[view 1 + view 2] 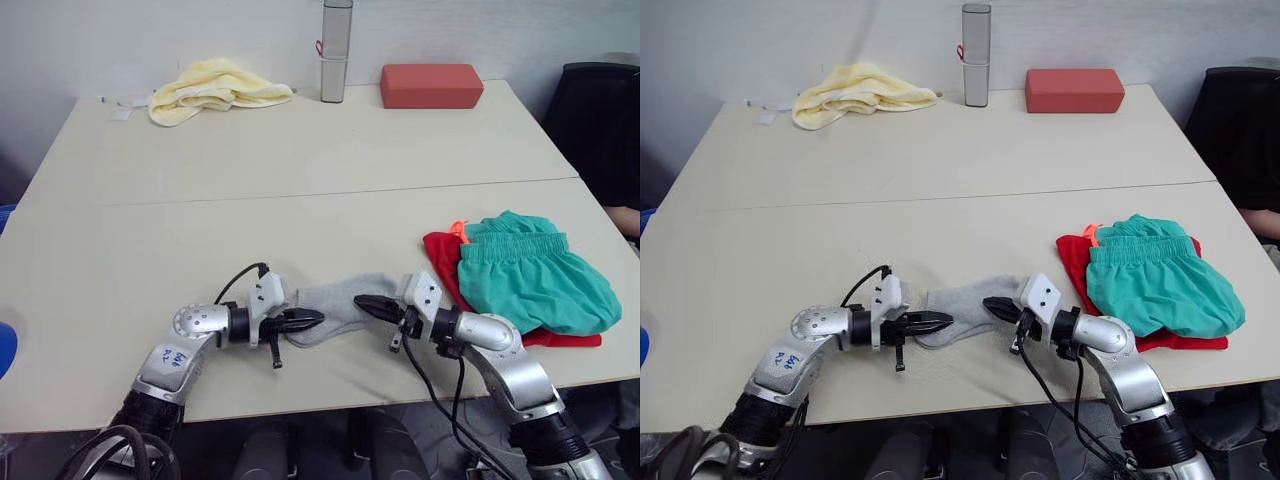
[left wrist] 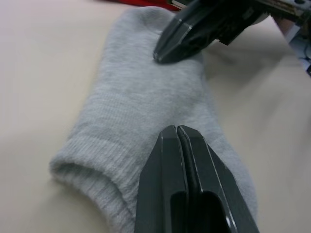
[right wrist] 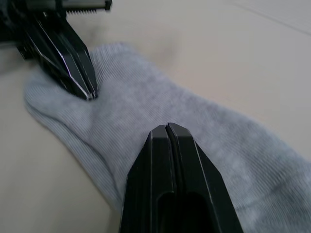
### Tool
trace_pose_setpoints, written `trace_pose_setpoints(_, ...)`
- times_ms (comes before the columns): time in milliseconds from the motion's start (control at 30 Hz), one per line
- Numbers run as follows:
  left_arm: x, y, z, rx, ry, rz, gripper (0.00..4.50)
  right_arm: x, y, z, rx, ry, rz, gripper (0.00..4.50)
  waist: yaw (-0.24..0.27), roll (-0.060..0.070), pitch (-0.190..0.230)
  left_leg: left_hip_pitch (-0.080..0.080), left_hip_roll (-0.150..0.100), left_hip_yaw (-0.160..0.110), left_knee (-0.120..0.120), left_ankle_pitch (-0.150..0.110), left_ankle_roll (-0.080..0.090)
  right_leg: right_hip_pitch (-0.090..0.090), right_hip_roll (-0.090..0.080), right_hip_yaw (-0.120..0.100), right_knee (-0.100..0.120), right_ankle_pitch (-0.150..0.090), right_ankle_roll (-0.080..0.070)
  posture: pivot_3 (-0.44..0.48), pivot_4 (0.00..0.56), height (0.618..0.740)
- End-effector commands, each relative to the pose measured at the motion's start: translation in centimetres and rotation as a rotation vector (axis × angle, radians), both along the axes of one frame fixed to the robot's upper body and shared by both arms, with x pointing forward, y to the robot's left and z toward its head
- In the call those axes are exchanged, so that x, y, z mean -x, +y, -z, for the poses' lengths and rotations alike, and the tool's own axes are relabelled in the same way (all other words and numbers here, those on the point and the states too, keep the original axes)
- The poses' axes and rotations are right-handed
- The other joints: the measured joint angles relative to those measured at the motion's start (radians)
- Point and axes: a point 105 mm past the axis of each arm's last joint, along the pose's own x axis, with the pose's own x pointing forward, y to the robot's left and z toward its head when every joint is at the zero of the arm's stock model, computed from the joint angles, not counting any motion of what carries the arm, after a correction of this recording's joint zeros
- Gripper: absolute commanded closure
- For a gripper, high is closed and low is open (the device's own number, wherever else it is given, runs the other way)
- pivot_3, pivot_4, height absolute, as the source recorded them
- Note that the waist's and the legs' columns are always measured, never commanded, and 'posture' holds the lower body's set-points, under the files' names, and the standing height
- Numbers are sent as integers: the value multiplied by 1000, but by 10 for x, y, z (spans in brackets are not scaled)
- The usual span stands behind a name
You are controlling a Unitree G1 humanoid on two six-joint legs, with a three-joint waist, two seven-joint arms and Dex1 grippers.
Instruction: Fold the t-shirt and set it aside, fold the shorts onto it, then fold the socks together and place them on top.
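Beige double table [image 1: 300, 170] against a white wall; yellow towel [image 1: 215, 88] at 11 o'clock, grey bottle [image 1: 336, 50] at 12, brick-red block [image 1: 431, 85] at 1. Socks [image 1: 335, 305] lie flat near the front edge at 6 o'clock, between both claws. Left gripper [image 1: 308, 319] has fingers pressed together, tips resting on the cuff end, no cloth pinched between them. Right gripper [image 1: 368, 304] likewise closed, tips on the other end of the socks, holding nothing. Shorts [image 1: 530, 275] sit folded on the t-shirt [image 1: 440, 262] at 3 o'clock, near the right table edge. Judged step: folding the socks together. Risks: closed tips only push, so the fabric may slide or bunch instead of folding; the two claws are near each other and could collide; if only the top layer is pinched the pair may separate; dropping the socks on the sloped shorts pile so near the edge could let them roll off
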Motion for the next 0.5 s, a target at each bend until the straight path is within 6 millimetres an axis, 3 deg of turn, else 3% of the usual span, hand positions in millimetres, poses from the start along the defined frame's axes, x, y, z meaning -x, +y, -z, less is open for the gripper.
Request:
trace_pose_setpoints(33, 1, 19, 10, -75, 21, -39, 4448, -2, -17, -7, 11, -30, 33, 4500, -1, 0, 0, 0, 0, 0, 1, 0, 0, 0, 0, 0, -1, 0, 0, 0, 150, 740)
trace_pose_setpoints(233, -1, 37, 9, -103, 11, -40, 4448, 4, -30, -16, -24, -2, 39, 4500, -2, 0, 0, 2, 1, 0, 1, -1, -1, 0, 0, 1, 0, 0, -1, 0, 150, 740)
trace_pose_setpoints(367, -2, 33, -13, 9, -51, 27, 4448, 7, -27, -36, -192, 53, 63, 4500, -3, 0, 0, 2, 2, 0, 0, -1, -1, 0, 0, 0, 0, -1, -1, 0, 150, 740)
trace_pose_setpoints(500, 0, 35, -38, 112, -95, 67, 4448, 10, -21, -50, -167, 1, 12, 4500, -1, 0, 0, 1, 2, 0, 1, -1, -1, 0, 0, 0, 0, -1, -1, 0, 150, 740)
